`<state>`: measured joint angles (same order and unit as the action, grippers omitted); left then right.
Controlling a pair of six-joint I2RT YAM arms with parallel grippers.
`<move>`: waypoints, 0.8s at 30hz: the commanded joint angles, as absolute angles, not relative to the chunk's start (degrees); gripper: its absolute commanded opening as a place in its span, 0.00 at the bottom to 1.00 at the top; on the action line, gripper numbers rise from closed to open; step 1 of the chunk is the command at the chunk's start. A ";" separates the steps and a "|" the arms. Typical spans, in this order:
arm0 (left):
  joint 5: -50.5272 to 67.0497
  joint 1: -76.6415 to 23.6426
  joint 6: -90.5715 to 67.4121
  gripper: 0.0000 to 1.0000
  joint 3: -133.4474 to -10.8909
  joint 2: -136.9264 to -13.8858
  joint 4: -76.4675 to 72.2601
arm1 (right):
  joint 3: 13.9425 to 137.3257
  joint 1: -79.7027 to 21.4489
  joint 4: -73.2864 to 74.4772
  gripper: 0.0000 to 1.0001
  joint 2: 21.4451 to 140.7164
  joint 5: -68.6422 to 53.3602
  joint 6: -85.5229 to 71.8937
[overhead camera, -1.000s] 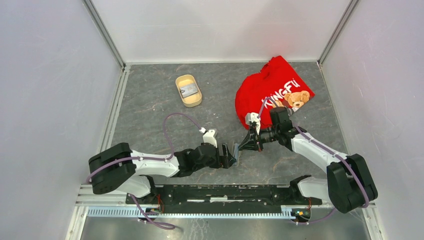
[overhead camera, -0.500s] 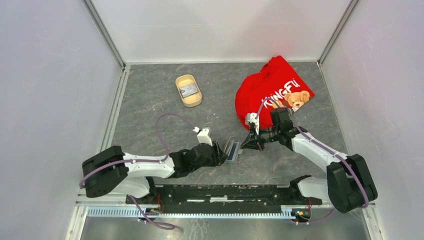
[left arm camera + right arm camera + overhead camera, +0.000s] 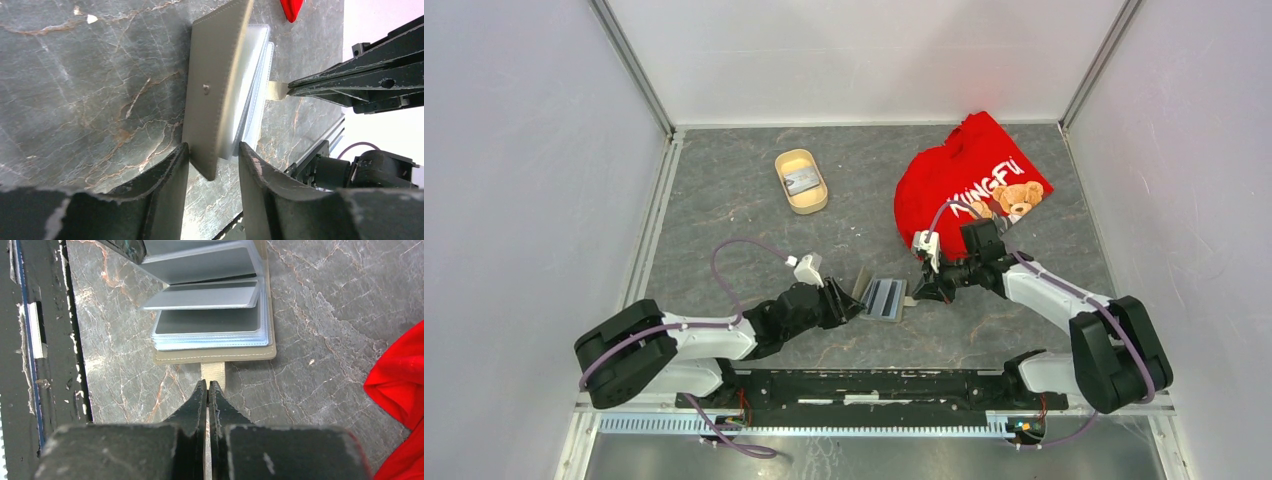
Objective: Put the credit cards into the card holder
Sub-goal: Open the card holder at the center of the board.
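Card holder (image 3: 885, 298) now opened: right jaws (image 3: 207, 385) pinch its tab (image 3: 213, 372); left jaws (image 3: 213, 146) straddle cover (image 3: 216, 85), grip unclear.

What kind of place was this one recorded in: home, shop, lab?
Probably a lab robot cell: pale panels on aluminium framing enclose a grey stone-patterned tabletop, and the left arm and right arm are bolted to a rail at its near edge.

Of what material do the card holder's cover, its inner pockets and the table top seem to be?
Card holder cover: probably faux leather or coated fabric, matt beige; stitching runs along its edge. Inner pockets: clear glossy plastic; contents show through. Table top: grey with pale veins; real stone or print, cannot tell.
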<state>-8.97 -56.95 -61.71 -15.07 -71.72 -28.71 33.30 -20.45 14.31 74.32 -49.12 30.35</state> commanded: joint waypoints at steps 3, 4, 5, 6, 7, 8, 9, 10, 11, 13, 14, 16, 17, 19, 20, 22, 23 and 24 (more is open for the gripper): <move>-6.58 -52.82 -65.96 0.53 -9.86 -71.49 -28.46 | 35.24 -20.08 13.99 0.00 75.61 -46.01 31.79; -5.97 -51.88 -66.67 0.54 -9.03 -71.65 -29.15 | 35.24 -20.12 14.11 0.00 75.71 -45.97 31.90; -5.54 -51.13 -67.12 0.54 -8.41 -71.90 -29.59 | 35.24 -20.12 14.13 0.00 75.78 -46.10 31.98; -5.33 -50.59 -67.24 0.54 -8.13 -72.16 -29.52 | 35.24 -20.19 14.16 0.00 75.91 -46.22 32.12; -5.19 -50.21 -67.12 0.55 -8.13 -72.39 -29.04 | 35.24 -20.25 14.24 0.00 76.04 -46.43 32.16; -5.26 -50.04 -66.90 0.55 -8.29 -72.60 -28.48 | 35.17 -20.40 14.32 0.00 76.12 -46.53 32.38; -5.21 -49.89 -66.68 0.55 -8.53 -72.66 -27.93 | 35.24 -20.47 14.53 0.00 76.26 -46.66 32.51; -5.35 -49.84 -66.31 0.55 -8.79 -72.61 -27.38 | 35.29 -20.59 14.58 0.00 76.42 -46.67 32.63; -5.63 -49.79 -65.97 0.55 -9.07 -72.29 -26.59 | 35.33 -20.80 14.68 0.00 76.60 -46.74 32.76; -6.27 -49.68 -65.30 0.55 -9.58 -71.35 -24.97 | 35.55 -21.09 15.05 0.00 76.83 -46.67 33.15; -6.68 -49.66 -64.50 0.55 -9.82 -69.78 -23.86 | 35.67 -21.18 15.20 0.00 76.97 -46.75 33.18; -7.10 -49.66 -62.47 0.55 -10.03 -65.92 -22.56 | 35.77 -21.23 15.29 0.00 76.76 -46.93 33.28; -7.19 -49.66 -60.95 0.55 -10.39 -63.37 -21.50 | 35.77 -21.26 15.29 0.00 76.59 -47.16 33.28; -7.40 -49.66 -57.34 0.58 -12.02 -58.03 -17.51 | 35.93 -21.26 15.36 0.00 76.03 -48.23 33.27; -7.81 -49.66 -55.54 0.60 -13.22 -55.34 -14.86 | 36.08 -21.22 15.47 0.00 75.65 -49.30 33.31; -9.06 -49.66 -51.98 0.66 -15.77 -50.39 -9.48 | 36.29 -21.20 15.37 0.00 74.58 -51.50 33.09; -9.35 -49.66 -50.33 0.68 -16.75 -48.29 -7.79 | 36.50 -21.23 15.24 0.00 73.89 -52.40 32.68; -9.38 -49.64 -49.06 0.71 -17.54 -46.14 -6.68 | 36.92 -21.19 14.86 0.00 73.28 -53.22 32.08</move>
<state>-6.66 -49.93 -58.78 -12.25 -53.08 -14.68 33.91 -20.99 15.66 76.31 -48.16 32.40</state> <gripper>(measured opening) 0.669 0.010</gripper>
